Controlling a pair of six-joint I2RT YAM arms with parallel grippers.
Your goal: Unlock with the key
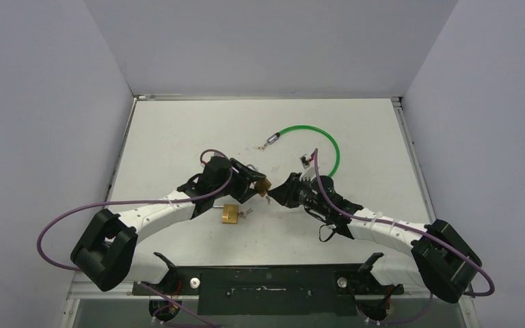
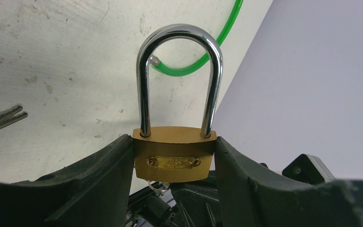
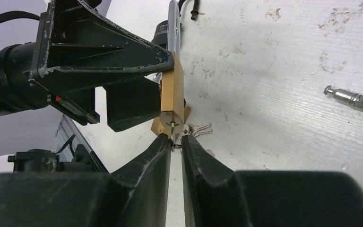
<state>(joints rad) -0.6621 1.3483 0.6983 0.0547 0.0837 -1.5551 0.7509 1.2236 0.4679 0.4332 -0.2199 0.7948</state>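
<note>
Top cam sits above and behind the arms and looks down and forward. It's the far one, so the whole table [image 1: 178,137] fits in with the walls round it and the arm bases along the bottom edge.

Left wrist cam rides right behind the left gripper [image 2: 174,158]. It looks out along the fingers, low over the table toward a wall [image 2: 312,94], and the padlock [image 2: 174,161] fills the middle, super close.

Right wrist cam does the same behind the right gripper [image 3: 176,142]. It faces the left arm, so the padlock is edge-on with the key [image 3: 176,145] at its fingertips.

All three catch the padlock and some green cable [image 1: 328,140].
</note>
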